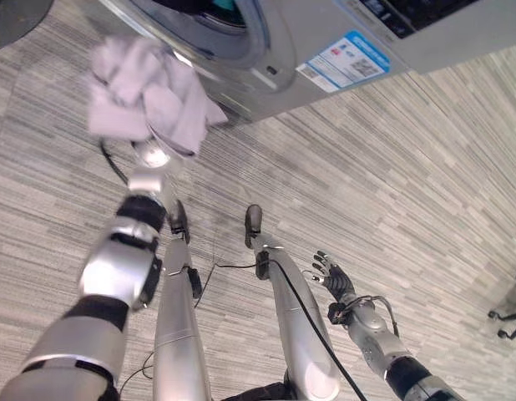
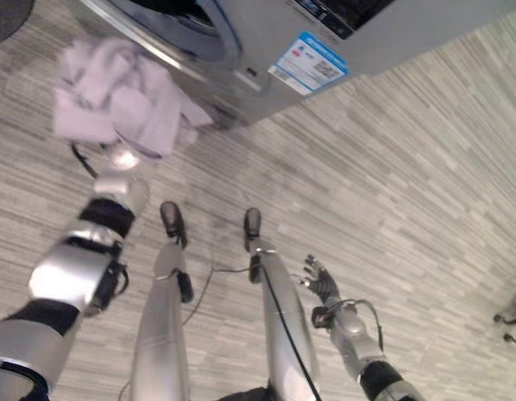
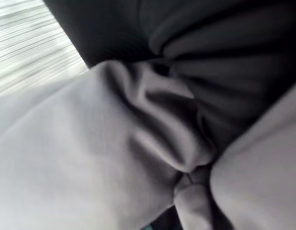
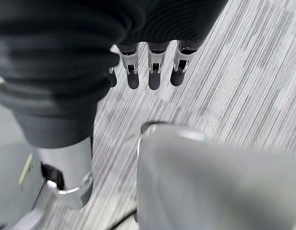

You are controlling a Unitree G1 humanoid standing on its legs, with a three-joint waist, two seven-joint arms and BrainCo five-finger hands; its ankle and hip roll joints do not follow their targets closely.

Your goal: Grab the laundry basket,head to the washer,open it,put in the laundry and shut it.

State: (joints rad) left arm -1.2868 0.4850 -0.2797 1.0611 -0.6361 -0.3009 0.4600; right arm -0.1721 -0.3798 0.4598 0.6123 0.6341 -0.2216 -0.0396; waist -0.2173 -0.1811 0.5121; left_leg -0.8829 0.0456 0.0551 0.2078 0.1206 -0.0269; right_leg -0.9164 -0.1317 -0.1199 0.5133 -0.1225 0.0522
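Pale lilac cloth, one bundle of laundry [image 1: 145,88], hangs bunched at the end of the raised left arm, just in front of the washer [image 1: 325,33] and a little below its round opening [image 1: 209,21]. The left hand [image 1: 154,153] is almost wholly buried under the folds, so from where I stand I cannot tell how its fingers lie; its wrist view gives me close folds of the same cloth [image 3: 90,158] pressed against the dark ribbed cover and no fingers at all.

One washer stands at the far side, cut off by the edge of sight, so I get part of the drum's rim, the grey front panel and one blue and white label [image 1: 343,60] stuck to it. Inside the drum is dark, with something teal showing at the top; I cannot make out what it is.

Low on the other side, the right hand [image 1: 333,274] hangs well apart from both the cloth and the machine, fingers straight, slightly spread and holding nothing; the right wrist view shows their dark tips [image 4: 155,79] in a row above the floor.

Grey striped floor [image 1: 392,175] runs all round. One dark wheeled base [image 1: 513,313], perhaps a chair's, pokes in at the right edge, mostly cut off.
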